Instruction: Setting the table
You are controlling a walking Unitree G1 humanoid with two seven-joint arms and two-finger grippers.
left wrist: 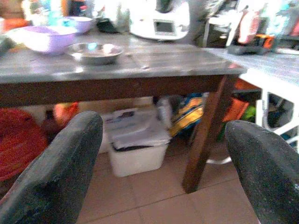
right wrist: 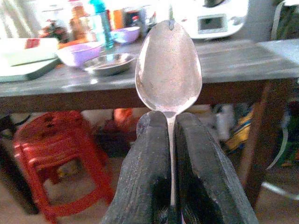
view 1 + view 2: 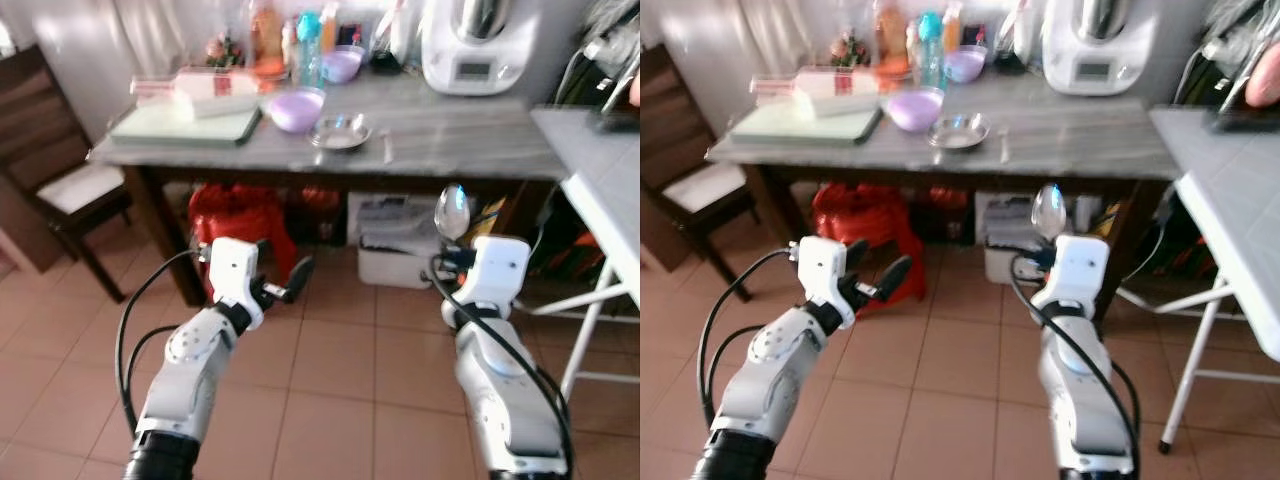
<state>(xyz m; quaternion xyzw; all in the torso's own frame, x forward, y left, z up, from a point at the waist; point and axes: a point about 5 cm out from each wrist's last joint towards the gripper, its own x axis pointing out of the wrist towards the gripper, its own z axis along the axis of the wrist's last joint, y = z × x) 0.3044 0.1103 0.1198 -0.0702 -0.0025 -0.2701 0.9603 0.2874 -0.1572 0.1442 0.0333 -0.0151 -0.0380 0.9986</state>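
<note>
A metal spoon (image 3: 452,211) stands upright with its bowl up, its handle pinched between the fingers of my right gripper (image 2: 172,154), which is shut on it in front of the table's edge, higher than its top. On the grey-topped table (image 3: 470,140) sit a small steel dish (image 3: 340,131) and a lilac bowl (image 3: 297,108). My left gripper (image 3: 285,285) is held out over the floor tiles, in front of the table, with its black fingers (image 1: 56,172) wide apart and nothing between them.
A tray (image 3: 185,125), bottles (image 3: 308,45), a second lilac bowl (image 3: 343,65) and a white kitchen appliance (image 3: 473,45) crowd the table's back. A red stool (image 3: 235,225) and a white box (image 3: 395,262) stand under it. A dark chair (image 3: 60,190) is left, a white table (image 3: 605,190) right.
</note>
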